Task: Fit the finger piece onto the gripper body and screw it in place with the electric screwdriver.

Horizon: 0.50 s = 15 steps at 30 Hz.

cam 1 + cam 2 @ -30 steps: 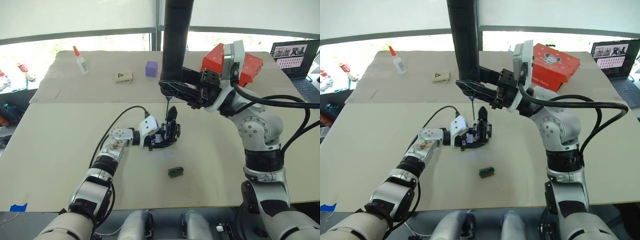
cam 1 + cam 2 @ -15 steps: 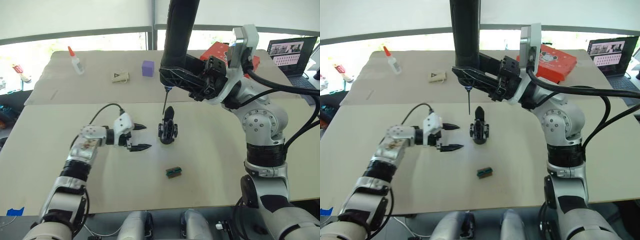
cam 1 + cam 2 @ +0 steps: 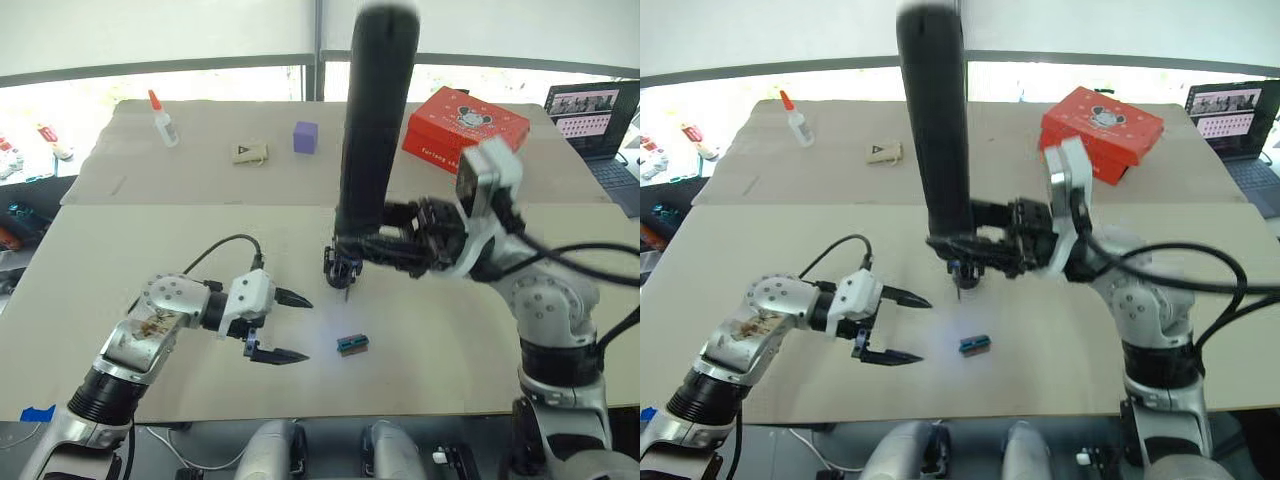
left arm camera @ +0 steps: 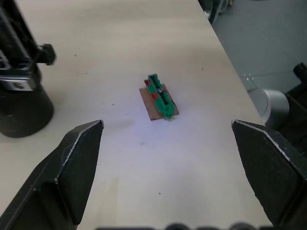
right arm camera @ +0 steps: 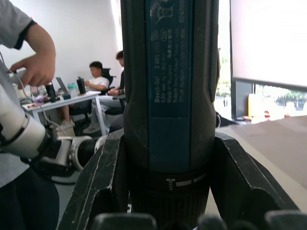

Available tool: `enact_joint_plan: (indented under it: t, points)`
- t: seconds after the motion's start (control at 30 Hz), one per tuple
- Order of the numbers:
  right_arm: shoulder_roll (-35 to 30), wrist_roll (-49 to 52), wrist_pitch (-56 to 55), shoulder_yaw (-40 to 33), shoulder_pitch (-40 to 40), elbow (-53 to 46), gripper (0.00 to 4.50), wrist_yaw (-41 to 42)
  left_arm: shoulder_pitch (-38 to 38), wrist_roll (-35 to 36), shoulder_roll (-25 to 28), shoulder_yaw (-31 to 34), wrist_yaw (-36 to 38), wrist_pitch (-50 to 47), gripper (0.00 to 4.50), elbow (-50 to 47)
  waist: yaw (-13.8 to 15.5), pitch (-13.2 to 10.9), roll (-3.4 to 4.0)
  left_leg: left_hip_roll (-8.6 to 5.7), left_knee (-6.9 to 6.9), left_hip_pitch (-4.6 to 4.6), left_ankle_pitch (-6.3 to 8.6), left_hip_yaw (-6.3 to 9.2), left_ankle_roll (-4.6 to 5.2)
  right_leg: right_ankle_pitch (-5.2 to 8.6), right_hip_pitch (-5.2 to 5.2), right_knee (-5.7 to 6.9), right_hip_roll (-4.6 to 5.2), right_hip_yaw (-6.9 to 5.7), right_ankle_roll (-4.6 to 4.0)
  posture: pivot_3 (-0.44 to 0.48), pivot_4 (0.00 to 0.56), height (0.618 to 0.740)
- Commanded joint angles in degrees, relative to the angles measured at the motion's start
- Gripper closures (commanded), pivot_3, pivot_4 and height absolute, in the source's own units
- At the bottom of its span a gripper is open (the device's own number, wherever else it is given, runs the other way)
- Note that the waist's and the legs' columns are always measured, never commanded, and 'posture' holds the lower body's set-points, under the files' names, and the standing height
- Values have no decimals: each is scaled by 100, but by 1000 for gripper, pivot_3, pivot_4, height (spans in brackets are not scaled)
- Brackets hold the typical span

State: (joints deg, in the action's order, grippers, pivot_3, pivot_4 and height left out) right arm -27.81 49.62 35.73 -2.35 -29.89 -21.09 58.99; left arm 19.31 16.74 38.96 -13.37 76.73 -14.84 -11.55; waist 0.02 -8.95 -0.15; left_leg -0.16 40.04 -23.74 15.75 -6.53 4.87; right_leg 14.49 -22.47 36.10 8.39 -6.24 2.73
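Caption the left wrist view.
Open black left gripper hovering above a small green-and-black block on the beige table.

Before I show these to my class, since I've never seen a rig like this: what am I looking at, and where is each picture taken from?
It is a humanoid robot working at a table. Two pictures come from cameras in its head, looking down over its arms; the other two come from a camera on each wrist. The right gripper is closed around the electric screwdriver, a thick black upright tool, its tip by the gripper body. The left gripper is open and holds nothing. On the table lie a small green-and-black block, a glue bottle, a purple cube, a red box and a laptop.
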Motion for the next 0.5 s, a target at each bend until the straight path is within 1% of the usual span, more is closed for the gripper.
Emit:
enact_joint_plan:
  t: [0.03,0.17,0.3,0.5]
  points:
    - [-8,-332,-627,42,345,-392,2579,156,-63,-117,-120,-209,-87,243,0,-53,3,0,0,0,1,0,0,-1,0,0,0,1,0,0,0,0,150,740]
    - [67,-465,-826,102,728,-566,2579,54,-140,-100,-169,-231,-160,309,0,7,3,0,0,4,4,1,0,0,0,0,0,4,-1,2,0,0,150,740]
    - [56,-512,-981,147,1122,-736,2579,123,-231,-81,-156,-258,-142,418,0,-32,33,0,0,4,3,2,0,3,0,0,3,0,-1,2,0,0,150,740]
    - [67,-610,-1147,346,1311,-830,2579,190,-334,-237,-230,-369,-237,735,0,51,58,0,0,5,13,5,0,3,0,0,8,0,-1,3,0,0,150,740]
